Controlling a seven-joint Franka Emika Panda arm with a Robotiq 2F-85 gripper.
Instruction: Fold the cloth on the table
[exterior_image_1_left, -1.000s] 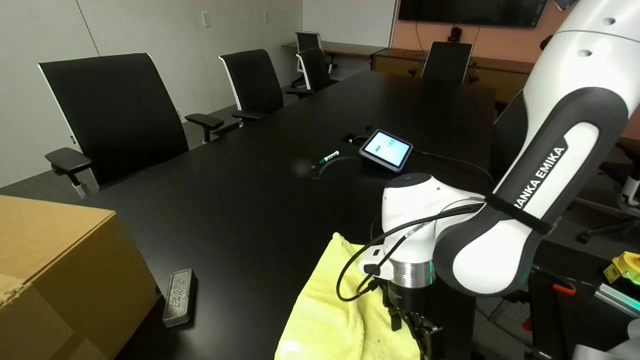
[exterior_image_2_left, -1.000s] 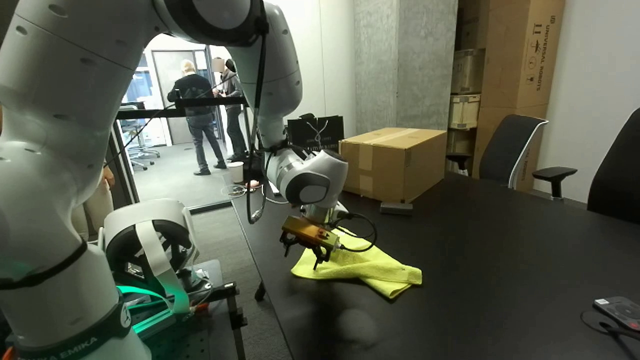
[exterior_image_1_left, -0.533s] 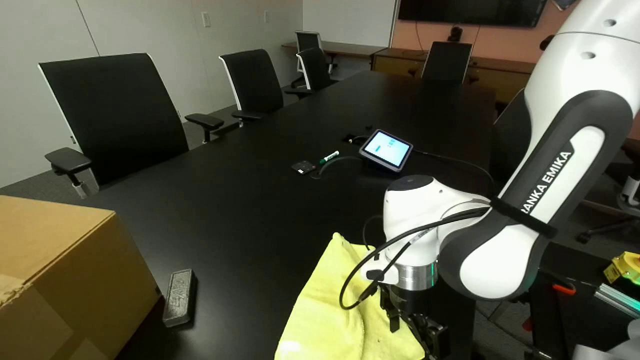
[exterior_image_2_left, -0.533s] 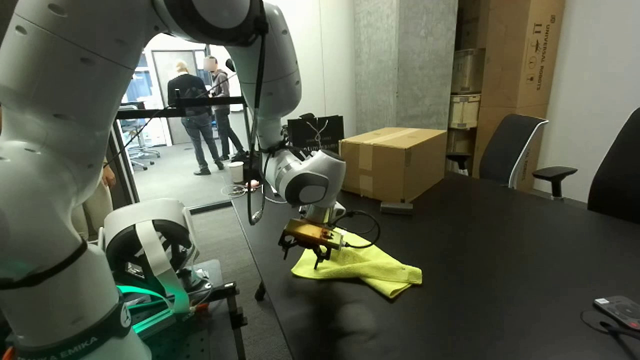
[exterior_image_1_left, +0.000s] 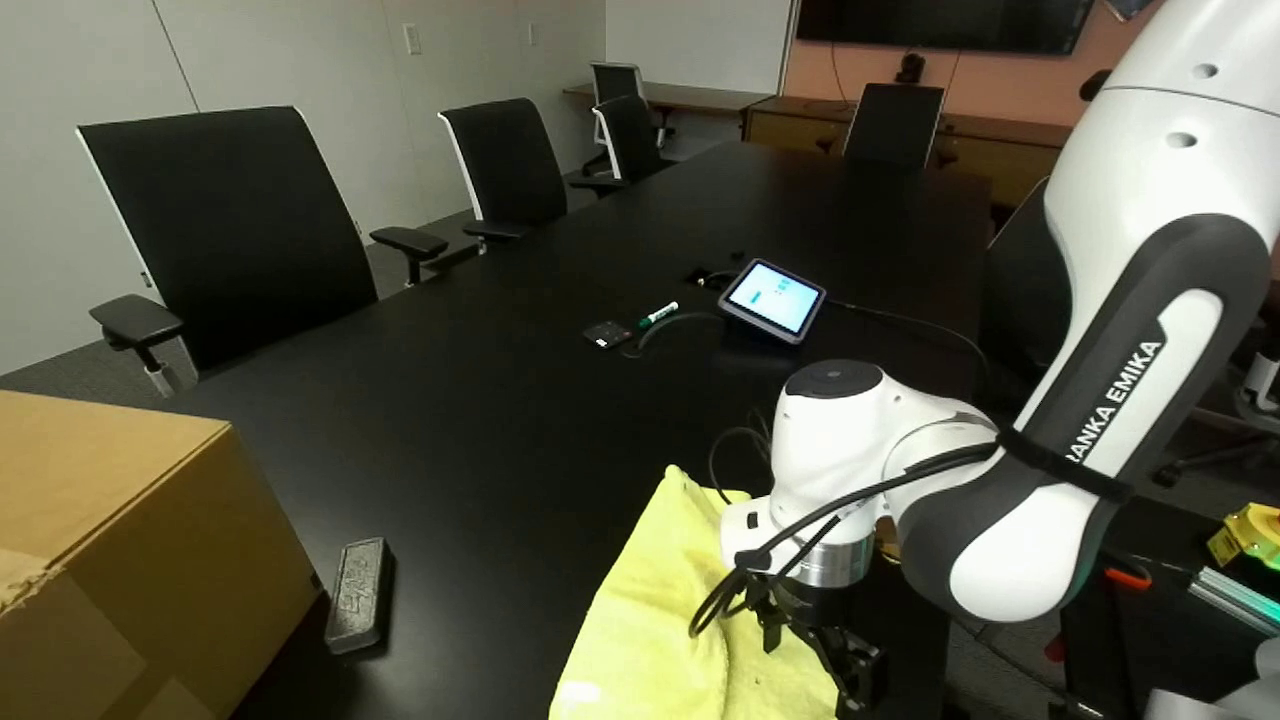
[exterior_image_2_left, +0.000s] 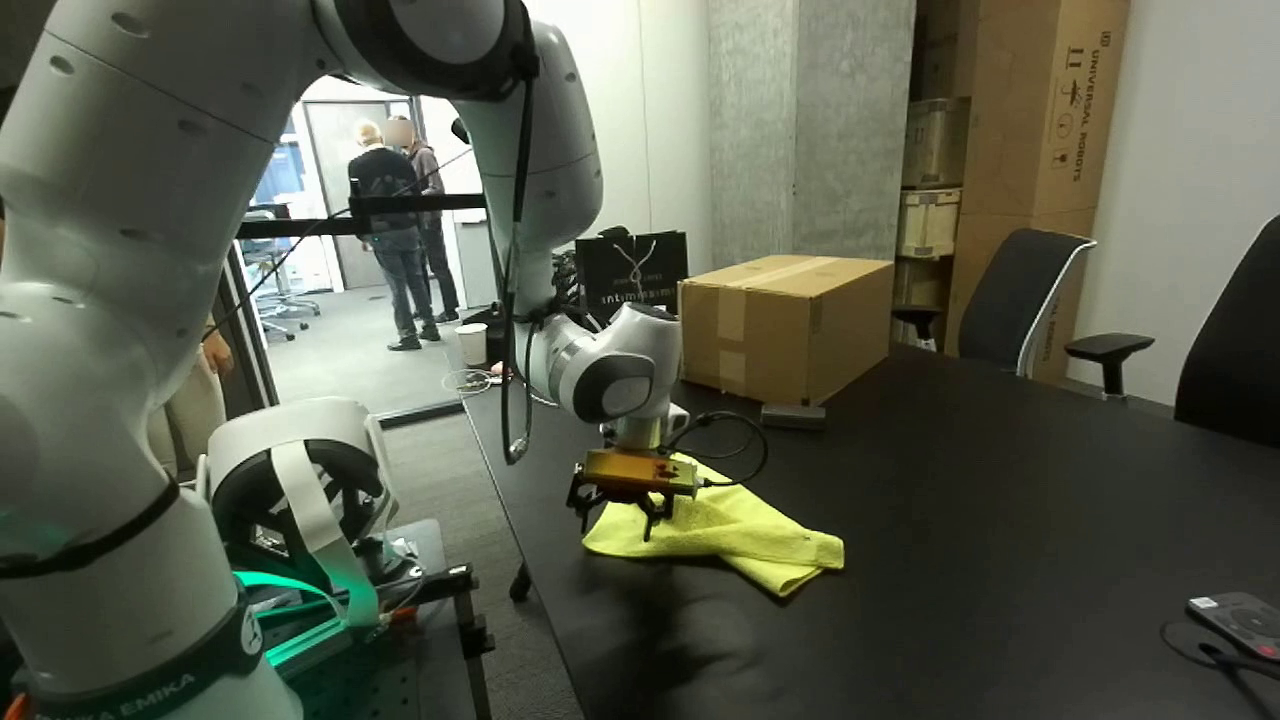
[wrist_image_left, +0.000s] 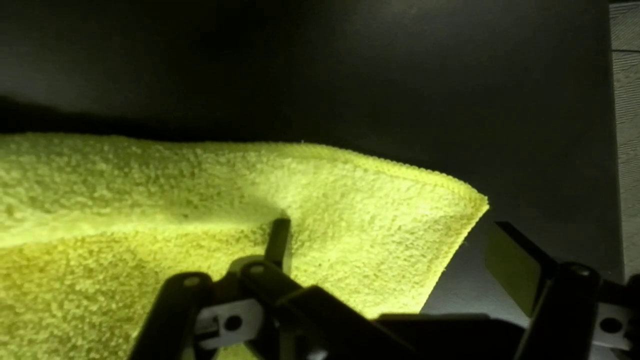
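1. Where the arm (exterior_image_1_left: 1095, 425) slants down in an exterior view, we read "RANKA EMIKA" on its side, the start of the lettering lost at a black strap (exterior_image_1_left: 1090, 477).
2. "UNIVERSAL ROBOTS" we read running down a tall box (exterior_image_2_left: 1040, 150); the pale print on a black bag (exterior_image_2_left: 605, 268) and the raised letters on an eraser (exterior_image_1_left: 358, 597) we cannot make out for sure.
3. We find the cloth (exterior_image_2_left: 740, 530) lying rumpled on the surface (exterior_image_2_left: 950, 520), partly beneath the claw (wrist_image_left: 392, 245).
4. We see the claw released: in the wrist view its fingers (wrist_image_left: 278, 245) stand wide apart, one over the cloth and one just past the cloth's corner, over the surface. Whether the former touches the cloth, we cannot tell.
5. Only the wrist view gives us the stitched hem at that corner. A tablet (exterior_image_1_left: 772, 300) and a green marker (exterior_image_1_left: 659, 315) appear in an exterior view; in an exterior view we get two people (exterior_image_2_left: 385, 220). The cardboard box (exterior_image_2_left: 790, 325) shows in both exterior views, with the eraser near it.
6. Cut off, in an exterior view, are the cloth's near end and part of the cardboard box; the arm hides more of the cloth. One person's face is blurred.
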